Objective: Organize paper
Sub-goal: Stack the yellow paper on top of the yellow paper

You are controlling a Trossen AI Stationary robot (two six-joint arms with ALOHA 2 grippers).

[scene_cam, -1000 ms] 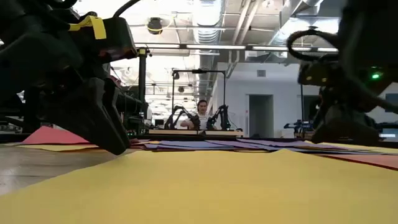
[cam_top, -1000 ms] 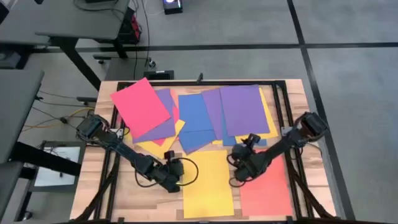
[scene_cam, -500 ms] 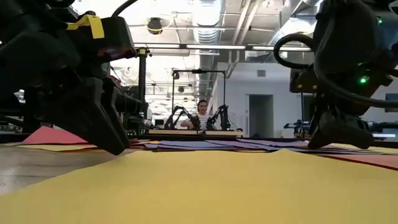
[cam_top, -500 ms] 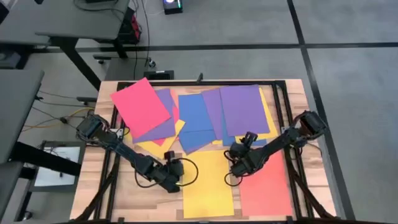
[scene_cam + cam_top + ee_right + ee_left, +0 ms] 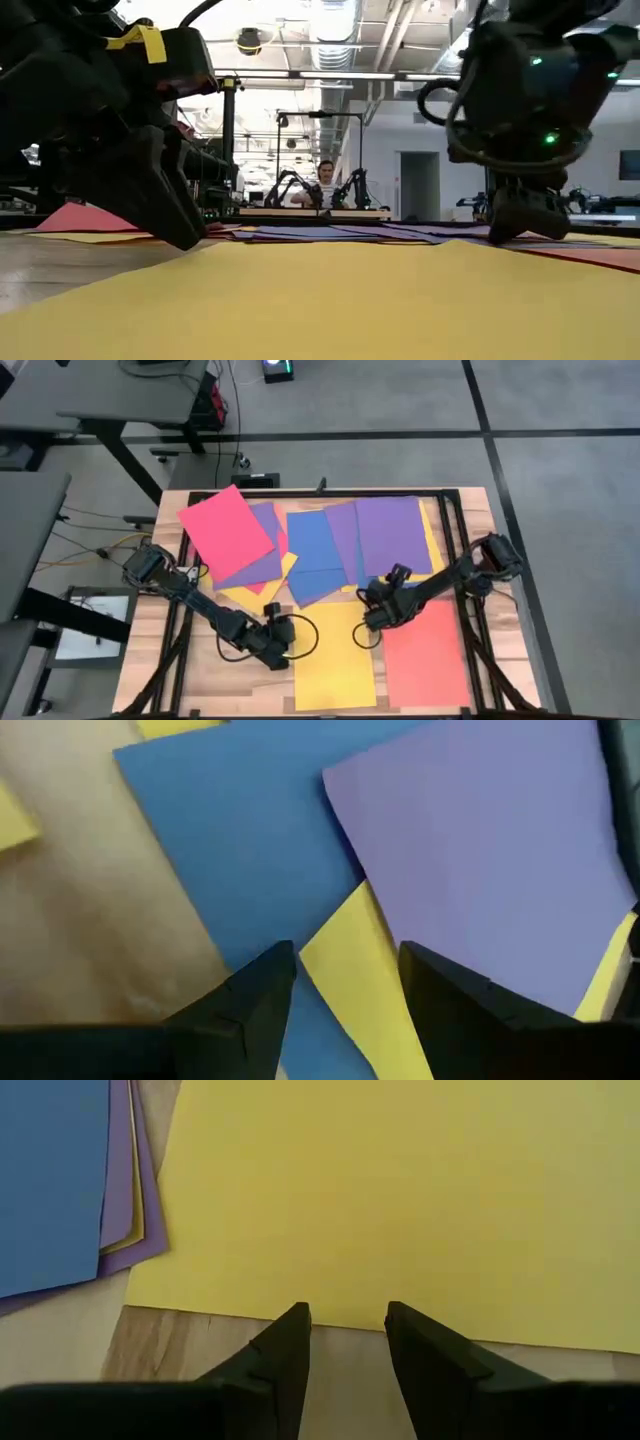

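We see the paper split into 2 zones: a messy fan of overlapping sheets across the far half of the table (image 5: 160, 660), and 2 sheets laid out flat and separate on the near half. In the fan, a red sheet (image 5: 226, 528) lies skewed at about 10 o'clock, over purple and yellow ones; blue sheets (image 5: 312, 550) sit at 12 o'clock, and a purple sheet (image 5: 392, 536) tops the pile at 1 o'clock with yellow edges poking out under it. On the near side, a yellow sheet (image 5: 335, 655) lies at 6 o'clock and a red-orange sheet (image 5: 425, 665) just beside it at 5 o'clock. We judge the task early: 2 colours started, the bulk of the fan unsorted and unsquared. The left gripper (image 5: 278, 650) is low at 7 o'clock, at the near-left edge of the yellow sheet; in the left wrist view its fingers (image 5: 290, 1348) stand apart with bare wood between them, holding nothing. The right gripper (image 5: 372, 612) is near table centre at the fan's near edge; the right wrist view shows its fingers (image 5: 262, 988) spread over a yellow corner (image 5: 355, 970) tucked between blue and purple sheets, nothing clamped. We guess that yellow corner is the next pick, but can't be sure. Left to do: pull the remaining sheets and stack by colour.
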